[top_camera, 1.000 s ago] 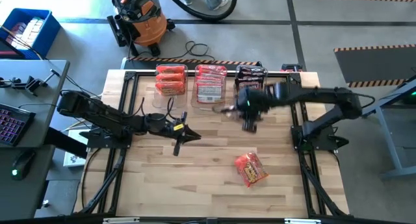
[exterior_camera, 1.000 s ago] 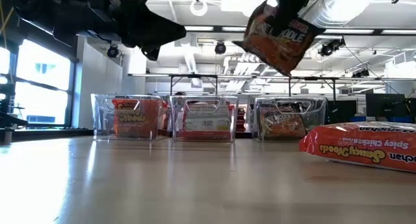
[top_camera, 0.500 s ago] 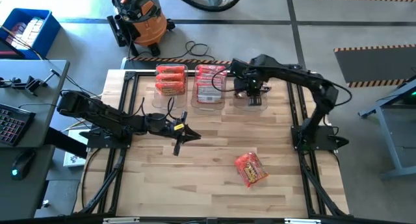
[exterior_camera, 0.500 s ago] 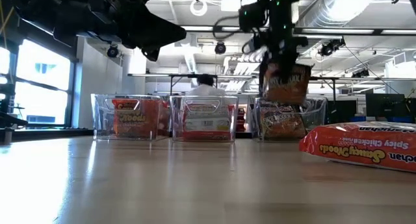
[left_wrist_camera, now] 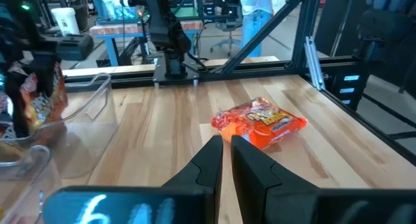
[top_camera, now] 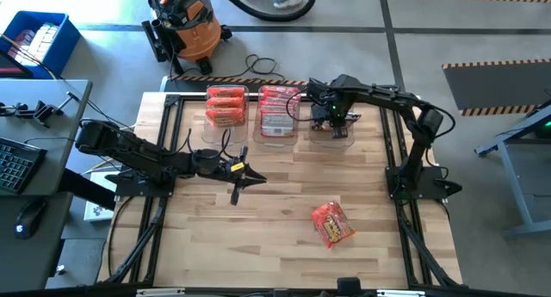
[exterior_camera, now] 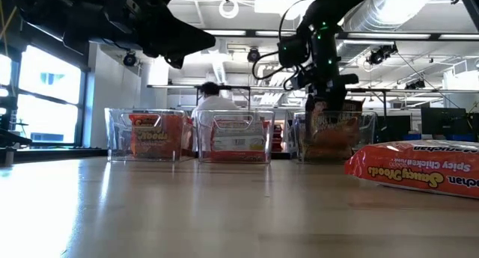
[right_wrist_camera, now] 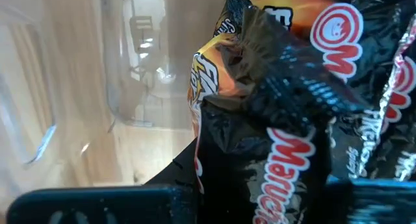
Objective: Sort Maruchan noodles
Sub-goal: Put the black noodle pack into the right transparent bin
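Nearest the front edge of the wooden table lies a lone orange-red noodle packet, flat on the boards, its long axis running on a slant from the middle of the table toward the front right corner; from the low camera its printed face reads upside down. It has not shifted in the last second. Further in, on the left side, the left gripper hangs above the bare wood with its two fingers pressed together on nothing, pointing toward the right side of the table, just as it was a second ago. Beyond that, along the far edge, three clear bins stand in a row: the left bin holds orange-red packets, the middle bin holds red-and-white ones, and the right bin holds dark ones. The right gripper is down at the right bin, its fingers clamped on a dark packet that stands upright, long axis vertical, with its lower end inside the bin's walls among the other dark packets. A second ago this packet swung tilted high just in front of the right bin; half a second ago it hung just above the bin; now it sits lower, partly inside. Behind the table a person stands nearer the left bin than before.
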